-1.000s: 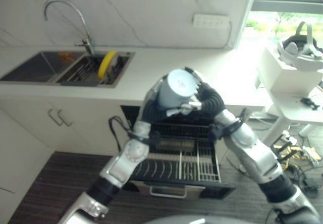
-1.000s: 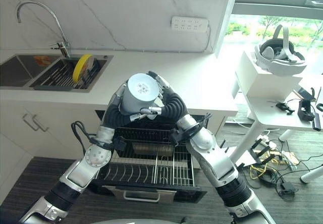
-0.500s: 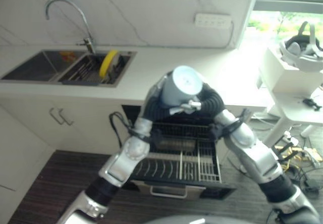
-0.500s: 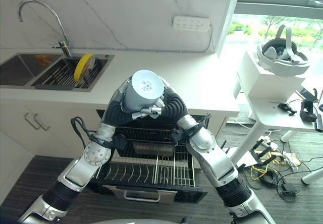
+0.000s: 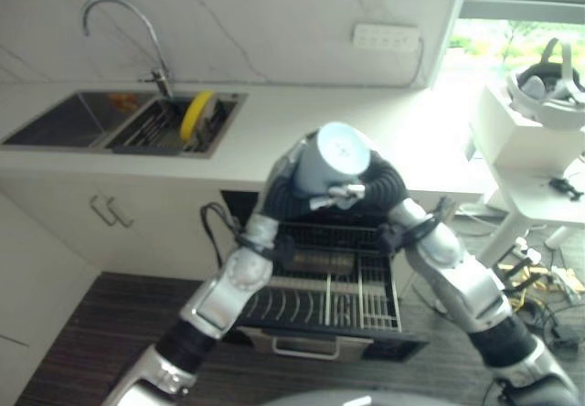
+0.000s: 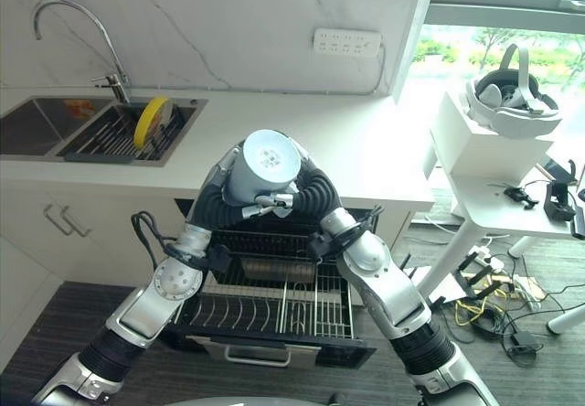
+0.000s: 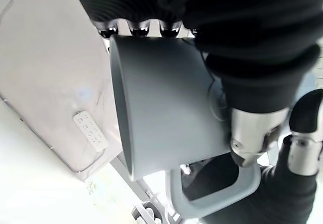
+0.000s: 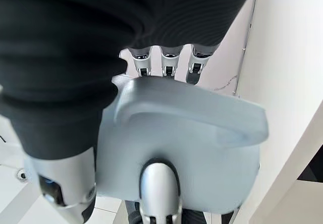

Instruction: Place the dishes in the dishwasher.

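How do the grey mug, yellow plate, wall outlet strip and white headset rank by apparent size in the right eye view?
1. headset
2. grey mug, nearer the camera, so unsure
3. outlet strip
4. yellow plate

Mug (image 6: 260, 170) held up between both hands above the open dishwasher rack (image 6: 274, 301), base toward the head camera. Left hand (image 6: 222, 173) on the mug's left side, right hand (image 6: 297, 182) on its right; fingers of the left curl partly round it, those of the right are open. Rack pulled out below the worktop (image 6: 366, 164), in front of it. Sink (image 6: 101, 127) set in the worktop to the far left, plate (image 6: 149, 121) standing on edge in it, tap (image 6: 78, 36) behind. Side table (image 6: 498, 200) to the right, headset (image 6: 512, 95) on a box on it.
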### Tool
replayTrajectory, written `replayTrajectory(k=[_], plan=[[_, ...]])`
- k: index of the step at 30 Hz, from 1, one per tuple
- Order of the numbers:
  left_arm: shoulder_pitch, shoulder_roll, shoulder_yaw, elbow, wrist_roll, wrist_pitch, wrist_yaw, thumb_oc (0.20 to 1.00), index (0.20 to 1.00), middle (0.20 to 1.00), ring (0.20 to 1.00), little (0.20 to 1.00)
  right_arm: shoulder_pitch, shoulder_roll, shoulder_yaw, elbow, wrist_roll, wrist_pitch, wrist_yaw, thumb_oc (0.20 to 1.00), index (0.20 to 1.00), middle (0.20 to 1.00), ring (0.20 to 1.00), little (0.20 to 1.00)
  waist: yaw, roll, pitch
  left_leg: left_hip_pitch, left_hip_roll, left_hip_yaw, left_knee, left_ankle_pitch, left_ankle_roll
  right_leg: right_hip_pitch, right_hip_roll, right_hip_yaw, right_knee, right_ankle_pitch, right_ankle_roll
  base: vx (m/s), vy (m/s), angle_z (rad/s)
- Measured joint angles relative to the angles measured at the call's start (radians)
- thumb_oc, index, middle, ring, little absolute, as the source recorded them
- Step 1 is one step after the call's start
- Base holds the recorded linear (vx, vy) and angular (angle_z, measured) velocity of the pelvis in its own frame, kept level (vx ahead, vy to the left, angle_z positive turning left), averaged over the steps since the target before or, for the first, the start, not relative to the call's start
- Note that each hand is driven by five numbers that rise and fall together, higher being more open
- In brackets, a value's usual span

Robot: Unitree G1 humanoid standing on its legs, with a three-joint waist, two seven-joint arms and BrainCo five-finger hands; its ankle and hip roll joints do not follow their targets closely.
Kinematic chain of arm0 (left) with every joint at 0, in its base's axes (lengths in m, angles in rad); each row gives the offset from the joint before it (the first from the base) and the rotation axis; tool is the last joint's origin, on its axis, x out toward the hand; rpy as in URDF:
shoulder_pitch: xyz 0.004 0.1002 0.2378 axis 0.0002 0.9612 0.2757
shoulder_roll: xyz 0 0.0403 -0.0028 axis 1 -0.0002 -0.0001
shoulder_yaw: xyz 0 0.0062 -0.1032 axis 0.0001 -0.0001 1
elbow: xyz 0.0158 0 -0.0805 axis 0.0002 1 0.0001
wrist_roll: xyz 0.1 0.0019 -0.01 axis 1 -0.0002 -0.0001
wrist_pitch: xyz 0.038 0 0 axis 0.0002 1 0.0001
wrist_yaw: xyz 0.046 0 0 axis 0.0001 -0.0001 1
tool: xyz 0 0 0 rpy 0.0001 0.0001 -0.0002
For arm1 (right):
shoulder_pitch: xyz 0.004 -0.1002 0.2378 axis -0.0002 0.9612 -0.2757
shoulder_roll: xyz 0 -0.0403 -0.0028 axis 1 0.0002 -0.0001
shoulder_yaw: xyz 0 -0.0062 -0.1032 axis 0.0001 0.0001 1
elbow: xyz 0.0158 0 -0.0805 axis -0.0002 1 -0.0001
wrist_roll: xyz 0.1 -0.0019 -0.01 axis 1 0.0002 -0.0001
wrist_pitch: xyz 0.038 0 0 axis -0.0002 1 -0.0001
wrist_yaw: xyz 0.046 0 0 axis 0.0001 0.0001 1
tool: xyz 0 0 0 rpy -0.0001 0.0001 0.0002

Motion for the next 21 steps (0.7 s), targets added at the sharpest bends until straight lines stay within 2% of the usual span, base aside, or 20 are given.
replayTrajectory(k=[1, 2, 3, 4, 5, 21], plan=[[-0.003, 0.0, 0.0, 0.0, -0.001, 0.0, -0.003, 0.2, 0.2, 0.2, 0.2, 0.2, 0.0, 0.0, 0.0, 0.0, 0.0, 0.0, 0.0, 1.0, 1.0, 1.0, 1.0, 1.0, 0.0, 0.0, 0.0, 0.0, 0.0, 0.0, 0.0, 0.0, 0.0, 0.0, 0.0, 0.0, 0.0, 0.0, 0.0, 0.0, 0.0, 0.0], [-0.003, 0.0, 0.0, 0.0, -0.004, 0.0, -0.008, 0.2, 0.2, 0.2, 0.2, 0.2, 0.0, 0.0, 0.0, 0.0, 0.0, 0.0, 0.001, 0.9, 0.9, 0.9, 0.9, 0.9, 0.0, 0.0, 0.0, 0.0, 0.0, 0.0, 0.0, 0.0, 0.0, 0.0, 0.0, 0.0, 0.0, 0.0, 0.0, 0.0, 0.0, 0.0], [-0.003, 0.0, -0.003, 0.0, -0.013, 0.003, -0.013, 0.2, 0.2, 0.2, 0.2, 0.2, 0.0, -0.001, 0.002, -0.001, 0.0, 0.0, 0.004, 0.68, 0.68, 0.68, 0.68, 0.68, 0.0, 0.001, 0.0, 0.0, 0.0, 0.0, 0.0, 0.0, 0.0, 0.0, 0.0, 0.001, 0.0, 0.0, 0.0, 0.0, 0.0, 0.0], [-0.003, 0.001, -0.002, 0.002, -0.022, 0.007, -0.013, 0.2, 0.2, 0.2, 0.2, 0.2, 0.0, 0.0, 0.007, -0.004, 0.0, 0.0, 0.003, 0.514, 0.514, 0.514, 0.514, 0.514, 0.0, 0.001, 0.0, 0.0, 0.0, 0.0, 0.0, 0.0, 0.0, 0.0, 0.001, 0.001, 0.0, 0.001, -0.001, 0.0, 0.0, 0.0], [-0.003, 0.002, -0.003, 0.002, -0.037, 0.008, -0.017, 0.2, 0.2, 0.2, 0.2, 0.2, 0.0, 0.0, 0.005, -0.004, 0.0, 0.0, 0.0, 0.2, 0.2, 0.2, 0.2, 0.2, 0.0, 0.001, 0.0, 0.0, 0.0, 0.0, 0.0, 0.0, 0.0, 0.0, 0.0, 0.001, 0.0, 0.001, -0.001, 0.0, 0.0, 0.0], [-0.003, 0.009, 0.004, 0.0, -0.083, 0.012, -0.073, 0.2, 0.2, 0.2, 0.2, 0.2, 0.0, -0.014, -0.002, -0.003, -0.039, 0.0, 0.002, 0.2, 0.2, 0.2, 0.2, 0.2, 0.0, 0.004, 0.0, 0.0, -0.001, 0.0, 0.0, 0.0, 0.0, 0.0, -0.001, 0.0, 0.0, 0.001, -0.002, 0.0, 0.0, 0.0]])
